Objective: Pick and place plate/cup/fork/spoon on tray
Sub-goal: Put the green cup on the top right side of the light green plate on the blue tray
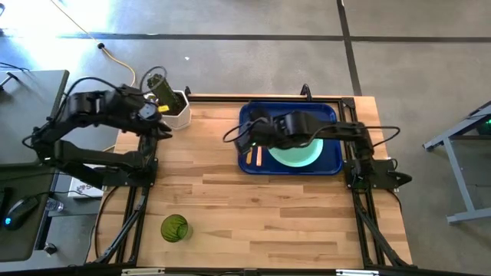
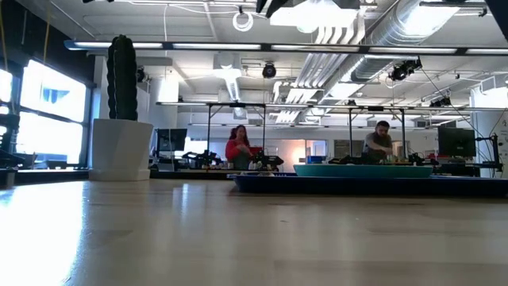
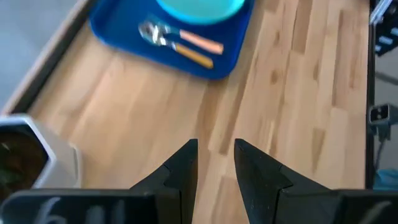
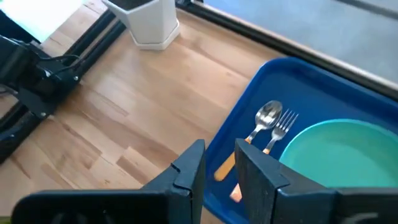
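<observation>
Two matte black jointed arms, looping black cables, angular black fingers (image 3: 186, 168).

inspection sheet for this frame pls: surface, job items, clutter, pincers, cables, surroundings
Surface: wooden table, bare in the middle.
Job's things: tray at the far right holds the plate, spoon and fork; cup stands off the tray, at the near left.
Clutter: cactus pot at the far left edge.
Pincers: left pincer empty, fingers a narrow gap apart, beside the pot; right pincer empty, likewise, over the tray's left end.
Cables: yellow cord on the floor.
Surroundings: two people at benches behind.
</observation>
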{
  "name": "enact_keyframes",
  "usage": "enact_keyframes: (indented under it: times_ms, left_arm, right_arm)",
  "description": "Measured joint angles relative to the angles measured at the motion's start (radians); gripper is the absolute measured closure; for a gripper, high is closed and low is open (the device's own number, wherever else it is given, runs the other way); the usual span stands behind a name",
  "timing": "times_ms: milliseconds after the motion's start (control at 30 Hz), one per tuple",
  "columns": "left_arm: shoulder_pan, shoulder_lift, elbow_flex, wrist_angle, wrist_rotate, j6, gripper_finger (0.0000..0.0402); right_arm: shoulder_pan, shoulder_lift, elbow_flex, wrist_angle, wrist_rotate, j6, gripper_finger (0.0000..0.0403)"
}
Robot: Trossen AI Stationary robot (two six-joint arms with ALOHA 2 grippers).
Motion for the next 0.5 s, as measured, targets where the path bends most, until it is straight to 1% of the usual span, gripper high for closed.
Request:
enact_keyframes:
  times_ms: [233, 500]
  left_arm:
    - [-0.113, 0.057, 0.0, -0.076, 0.004, -0.08, 0.0307]
    - [-0.314, 0.095, -0.004, -0.081, 0.003, -0.178, 0.0307]
  right_arm:
    - [-0.028, -0.048, 0.0, -0.016, -0.004, -0.132, 0.0324]
    - [-0.073, -0.057, 0.0, -0.031, -0.03, -0.24, 0.0324]
